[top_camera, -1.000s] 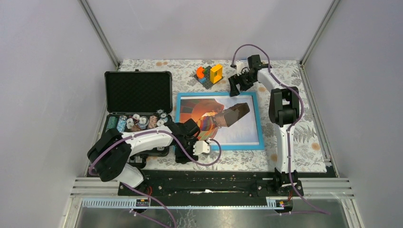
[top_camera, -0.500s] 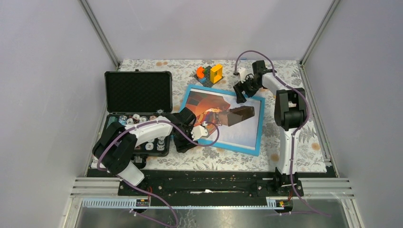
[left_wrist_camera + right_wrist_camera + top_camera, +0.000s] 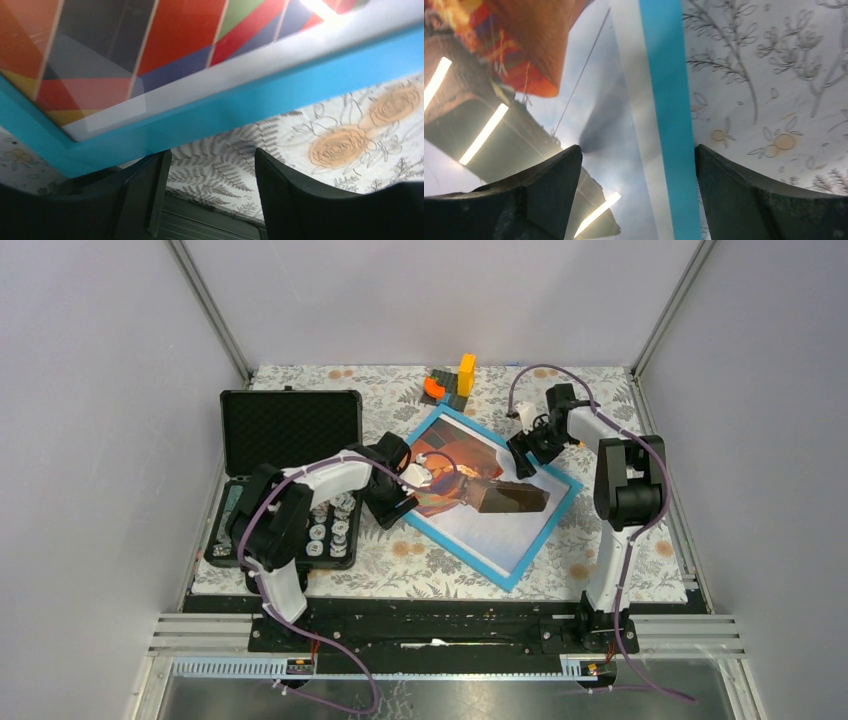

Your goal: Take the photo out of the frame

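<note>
Black foam-lined case [image 3: 290, 430] at table's left edge; left gripper [image 3: 211, 151] jaws released, at left corner of light-blue-bordered rectangular frame [image 3: 548, 538], skewed mid-table; multicoloured balloon photo [image 3: 480, 530] inside it; right gripper [image 3: 637, 147] jaws spread, straddling frame's far-right edge

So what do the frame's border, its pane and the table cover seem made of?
Frame border: smooth light-blue, painted wood or plastic; cannot tell which. Pane: glossy glass or acrylic, mirroring bright light strips. Table cover: matte floral-printed cloth or vinyl, lying flat.

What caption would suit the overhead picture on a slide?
Left gripper and right gripper open at opposite sides of the frame, the photo still inside.
</note>
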You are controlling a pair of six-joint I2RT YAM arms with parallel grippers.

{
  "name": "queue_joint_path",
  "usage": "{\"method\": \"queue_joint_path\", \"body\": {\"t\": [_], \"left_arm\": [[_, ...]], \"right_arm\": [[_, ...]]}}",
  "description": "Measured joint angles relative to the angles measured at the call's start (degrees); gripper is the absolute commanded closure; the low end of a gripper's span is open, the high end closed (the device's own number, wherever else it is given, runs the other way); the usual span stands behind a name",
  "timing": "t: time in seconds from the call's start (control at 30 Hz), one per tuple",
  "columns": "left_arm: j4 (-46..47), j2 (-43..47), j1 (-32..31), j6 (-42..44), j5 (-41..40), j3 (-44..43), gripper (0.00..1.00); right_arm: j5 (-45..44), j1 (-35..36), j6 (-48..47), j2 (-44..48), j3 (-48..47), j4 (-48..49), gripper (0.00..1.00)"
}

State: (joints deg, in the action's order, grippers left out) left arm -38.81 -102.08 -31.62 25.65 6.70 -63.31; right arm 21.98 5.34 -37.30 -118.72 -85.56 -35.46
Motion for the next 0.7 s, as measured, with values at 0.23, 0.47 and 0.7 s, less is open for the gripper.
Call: {"method": "queue_joint_path", "body": {"t": [0.23, 0.47, 0.7], "left_arm": [[-0.04, -7.37, 0.90, -1.22, -3.48, -10.29, 0.31], [-4.87, -12.85, 1.79, -0.20, -5.64, -18.21, 0.30], [-6.78, -15.04, 2.45, 0.39, -5.99, -21.57, 0.29]], "right_arm": [[4.63, 0.76, 0.76, 3.37, 4.90, -1.44, 0.13], [4.02, 0.57, 1.03, 6.86, 9.84, -0.55, 0.13], [3.87, 0.50, 1.44, 11.39, 15.74, -1.09, 0.13]]}}
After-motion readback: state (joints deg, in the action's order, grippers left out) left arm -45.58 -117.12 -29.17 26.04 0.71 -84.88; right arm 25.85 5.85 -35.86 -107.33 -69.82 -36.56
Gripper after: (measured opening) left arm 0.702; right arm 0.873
